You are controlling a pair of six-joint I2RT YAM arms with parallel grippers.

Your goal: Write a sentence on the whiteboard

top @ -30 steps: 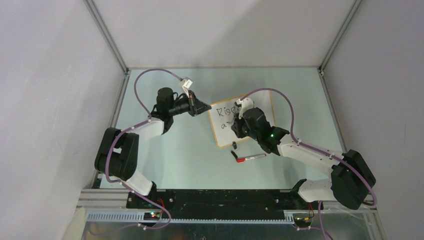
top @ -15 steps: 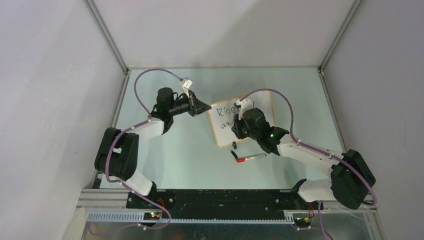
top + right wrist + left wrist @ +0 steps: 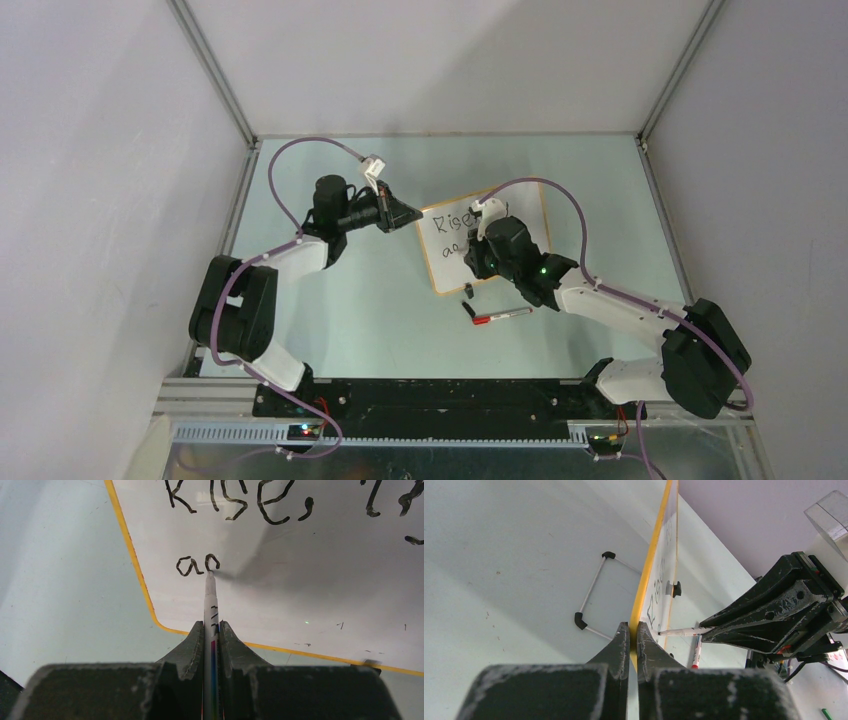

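The right gripper point(image 3: 211, 627) was clamped on a marker point(image 3: 210, 595), whose tip touched the whiteboard point(image 3: 310, 590) just ahead of the fingers, at the second letter of the sentence's point(image 3: 232, 507) lower line. The left gripper point(image 3: 634, 629) was pinched shut on the whiteboard's orange edge. Behind the right gripper, a red-capped pen point(image 3: 502, 316) lay on the table point(image 3: 380, 320)

left arm bent, reaching inward, left gripper point(image 3: 634, 626) pinched on whiteboard point(image 3: 651, 565) edge. right arm stretched inward too, right gripper point(image 3: 212, 626) clamped round marker point(image 3: 210, 592), angled down.
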